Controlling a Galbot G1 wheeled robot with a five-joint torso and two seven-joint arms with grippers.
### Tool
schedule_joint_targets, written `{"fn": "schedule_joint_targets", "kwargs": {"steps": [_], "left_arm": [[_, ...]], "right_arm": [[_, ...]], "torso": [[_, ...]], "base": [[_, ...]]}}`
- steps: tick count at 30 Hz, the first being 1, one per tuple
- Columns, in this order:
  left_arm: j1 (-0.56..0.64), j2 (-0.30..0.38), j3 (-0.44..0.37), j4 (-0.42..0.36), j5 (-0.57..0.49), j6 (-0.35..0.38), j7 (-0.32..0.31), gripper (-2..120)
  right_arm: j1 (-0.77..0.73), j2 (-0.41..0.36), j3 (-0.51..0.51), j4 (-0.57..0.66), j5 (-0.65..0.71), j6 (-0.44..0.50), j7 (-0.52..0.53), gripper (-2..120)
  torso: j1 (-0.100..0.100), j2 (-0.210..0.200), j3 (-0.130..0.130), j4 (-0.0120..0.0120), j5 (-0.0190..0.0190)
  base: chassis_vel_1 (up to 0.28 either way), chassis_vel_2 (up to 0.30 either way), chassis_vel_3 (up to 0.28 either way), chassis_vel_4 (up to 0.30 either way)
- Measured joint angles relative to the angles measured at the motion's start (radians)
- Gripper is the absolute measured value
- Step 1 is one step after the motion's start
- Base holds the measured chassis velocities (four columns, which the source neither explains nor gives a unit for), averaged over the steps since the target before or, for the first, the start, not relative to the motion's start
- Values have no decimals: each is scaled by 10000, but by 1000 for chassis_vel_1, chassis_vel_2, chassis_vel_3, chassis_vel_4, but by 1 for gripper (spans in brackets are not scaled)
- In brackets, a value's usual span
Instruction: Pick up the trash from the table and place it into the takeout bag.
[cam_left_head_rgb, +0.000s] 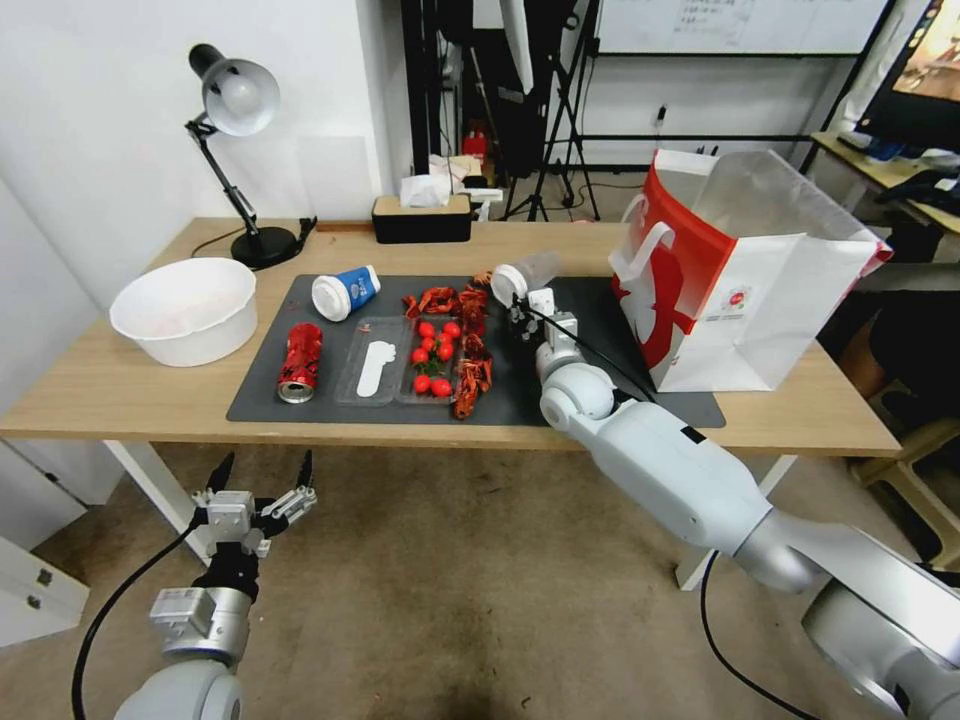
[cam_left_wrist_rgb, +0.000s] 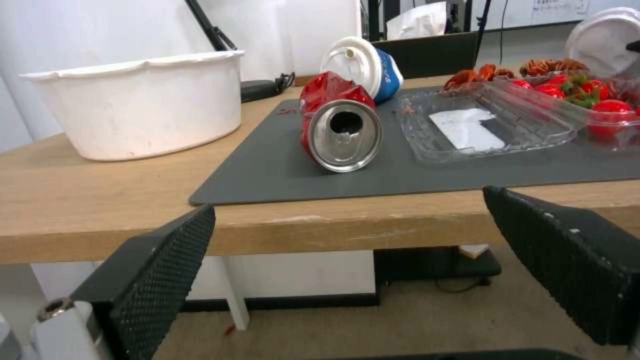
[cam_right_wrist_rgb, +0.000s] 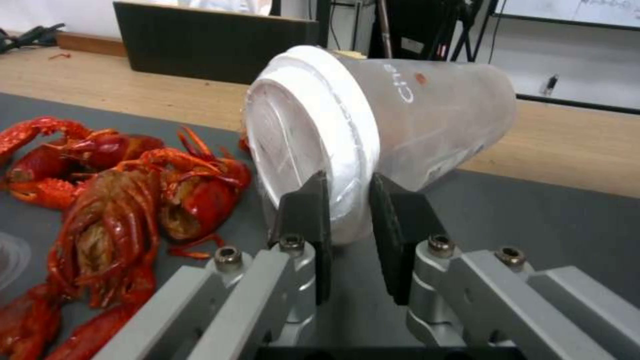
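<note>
The bag (cam_left_head_rgb: 760, 290) stands open-topped at the bench's (cam_left_head_rgb: 130, 385) right end, with the right gripper and the clear cup between it and the crayfish (cam_left_head_rgb: 470, 360). The right gripper (cam_left_head_rgb: 518, 312) sits in a tight spot, pinching the lid rim of the clear cup (cam_right_wrist_rgb: 400, 120), crayfish close on its left. The left gripper (cam_left_head_rgb: 262, 472) hangs spread below the bench's front edge, facing the can (cam_left_wrist_rgb: 337, 127), with bowl (cam_left_head_rgb: 185, 308) and tray (cam_left_head_rgb: 400, 370) flanking that approach.
</note>
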Motion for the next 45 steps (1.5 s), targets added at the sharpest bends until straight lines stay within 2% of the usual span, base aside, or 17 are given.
{"fn": "schedule_joint_targets", "kwargs": {"steps": [19,23,25,27,30,32,34,36,37,40,42,45], "left_arm": [[-38,-5,13,115,21,-54,0,100],[-39,-17,20,116,59,-55,0,100],[-30,-44,26,109,93,-56,-1,100],[-28,-46,26,107,93,-56,-1,100],[-13,-59,14,70,108,-56,-4,100],[-11,-59,6,63,111,-56,-4,100],[-9,-70,-2,41,133,-53,-7,100],[-9,-78,-2,40,139,-53,-7,100],[-10,-101,3,40,157,-53,-7,100],[-12,-112,16,40,173,-52,-7,100],[-18,-132,85,40,221,-52,-7,100],[-22,-127,111,40,241,-52,-6,100]], "right_arm": [[-200,-154,148,545,7,21,77,13],[-276,-270,241,981,16,-4,170,13],[-369,-438,573,1737,-5,-31,297,13],[-370,-449,602,1785,-10,-31,300,13],[-211,-714,1339,3020,-48,-76,336,13],[-122,-776,1549,3304,-40,-126,353,13],[288,-1137,2461,4538,286,-725,754,13],[349,-1222,2631,4745,352,-915,903,13],[399,-1440,3113,5220,418,-1529,1364,13],[382,-1607,3468,5470,419,-1938,1692,13],[-287,-2387,4848,6115,314,-3035,2472,13],[-767,-2760,5375,6360,275,-3316,2601,13]], "torso": [[0,0,0,0,0],[0,0,0,0,0],[0,0,0,1,1],[0,0,1,0,1],[0,0,0,1,1],[0,0,0,2,0],[0,0,-1,1,0],[0,0,-2,0,-3],[0,0,-1,2,1],[0,0,-2,1,0],[0,0,-2,-3,3],[-1,0,-1,-4,5]], "base": [[0,0,0,0],[0,0,0,0],[0,0,0,0],[0,0,0,0],[0,0,0,0],[0,0,0,0],[0,0,0,0],[0,0,0,0],[0,0,0,0],[0,0,0,0],[0,0,0,0],[0,0,0,0]]}}
